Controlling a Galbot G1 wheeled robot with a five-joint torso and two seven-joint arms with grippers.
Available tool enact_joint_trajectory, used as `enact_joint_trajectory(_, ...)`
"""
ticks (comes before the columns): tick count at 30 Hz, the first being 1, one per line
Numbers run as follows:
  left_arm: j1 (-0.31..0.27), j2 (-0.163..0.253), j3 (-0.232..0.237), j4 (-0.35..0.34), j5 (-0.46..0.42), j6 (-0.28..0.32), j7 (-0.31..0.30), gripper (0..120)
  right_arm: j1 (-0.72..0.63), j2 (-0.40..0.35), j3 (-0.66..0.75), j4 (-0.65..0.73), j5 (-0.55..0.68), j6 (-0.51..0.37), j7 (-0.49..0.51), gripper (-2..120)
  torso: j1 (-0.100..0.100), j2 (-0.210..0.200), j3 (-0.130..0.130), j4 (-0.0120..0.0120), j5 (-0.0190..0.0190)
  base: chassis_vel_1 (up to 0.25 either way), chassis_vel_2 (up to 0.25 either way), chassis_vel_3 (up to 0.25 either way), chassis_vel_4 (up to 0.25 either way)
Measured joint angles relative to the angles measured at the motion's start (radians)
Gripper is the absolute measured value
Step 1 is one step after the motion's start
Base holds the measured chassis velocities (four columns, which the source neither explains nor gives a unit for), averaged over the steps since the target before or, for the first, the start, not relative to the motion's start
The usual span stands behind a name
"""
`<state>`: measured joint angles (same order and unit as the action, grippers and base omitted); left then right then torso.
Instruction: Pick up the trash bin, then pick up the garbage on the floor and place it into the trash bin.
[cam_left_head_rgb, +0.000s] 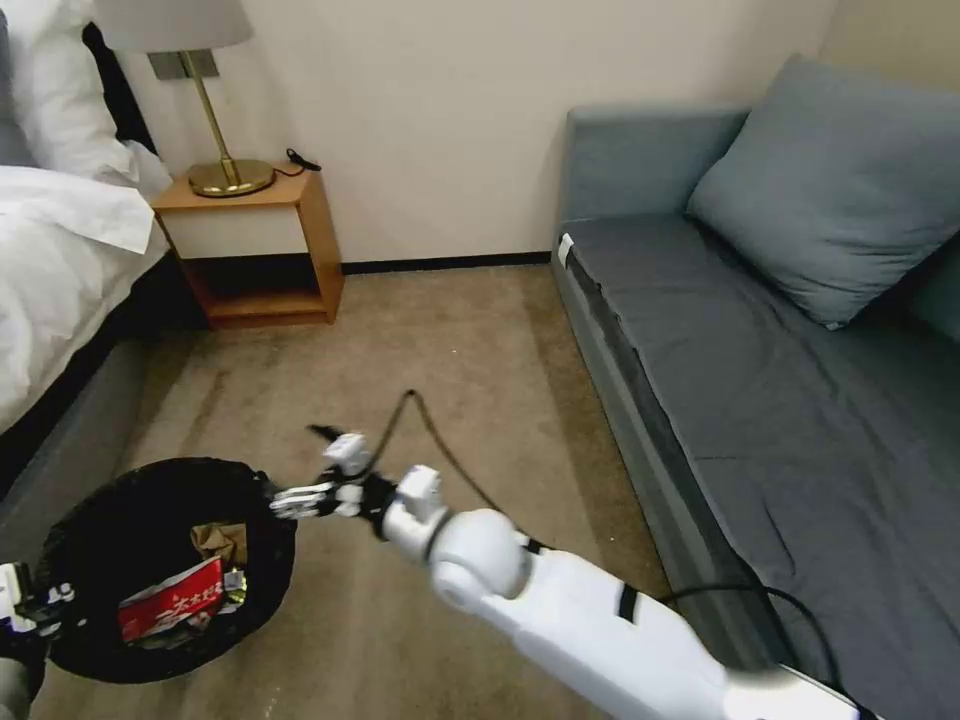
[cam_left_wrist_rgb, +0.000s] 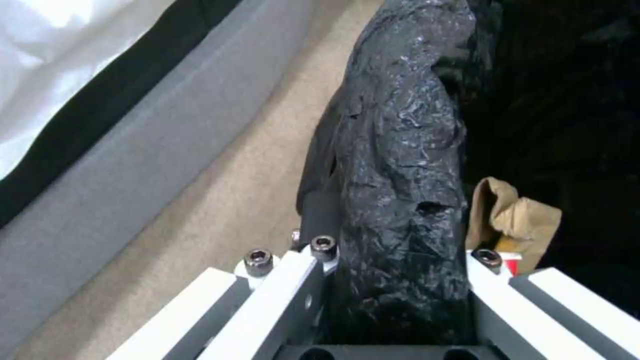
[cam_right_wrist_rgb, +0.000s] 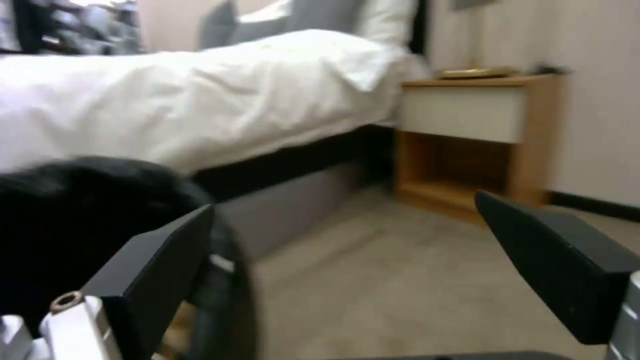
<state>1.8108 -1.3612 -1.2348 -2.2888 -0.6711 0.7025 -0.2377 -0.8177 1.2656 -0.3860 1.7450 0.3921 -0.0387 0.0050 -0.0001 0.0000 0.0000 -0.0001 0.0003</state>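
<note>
Your left gripper (cam_left_wrist_rgb: 393, 280) clamps the trash bin (cam_left_head_rgb: 120, 500) rim above the carpet (cam_left_head_rgb: 450, 330). Your right gripper (cam_right_wrist_rgb: 360, 265), fingers wide and empty, hangs beside the rim; the red packet (cam_left_head_rgb: 172, 600) and paper bag (cam_left_wrist_rgb: 513, 220) lie inside.

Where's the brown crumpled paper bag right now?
In the head view, low on the robot's left: the brown crumpled paper bag lies inside the black-lined trash bin, behind the red-and-white packet.
</note>
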Motion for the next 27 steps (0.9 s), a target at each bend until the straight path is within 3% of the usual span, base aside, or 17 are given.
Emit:
enact_joint_trajectory(8,-0.008,0.010,-0.003,0.013,-0.011,0.003,-0.001,2,-0.221,-0.086,0.202,0.076,-0.080,0.077,-0.036,100,0.000,0.000,0.000,0.0000,0.0000,0.000,0.000,0.000,0.000)
enact_joint_trajectory(14,-0.012,0.012,-0.007,0.016,-0.019,0.004,-0.002,2,-0.360,-0.110,0.255,0.079,-0.105,0.135,-0.062,100,0.000,0.000,0.000,0.0001,-0.0001,0.000,0.000,0.000,0.000)
enact_joint_trajectory(27,-0.013,0.017,-0.009,0.014,-0.022,0.004,-0.002,2,-0.406,-0.105,0.228,0.044,-0.156,0.152,-0.069,100,0.000,0.000,0.000,0.0001,-0.0002,-0.048,0.043,0.049,-0.037)
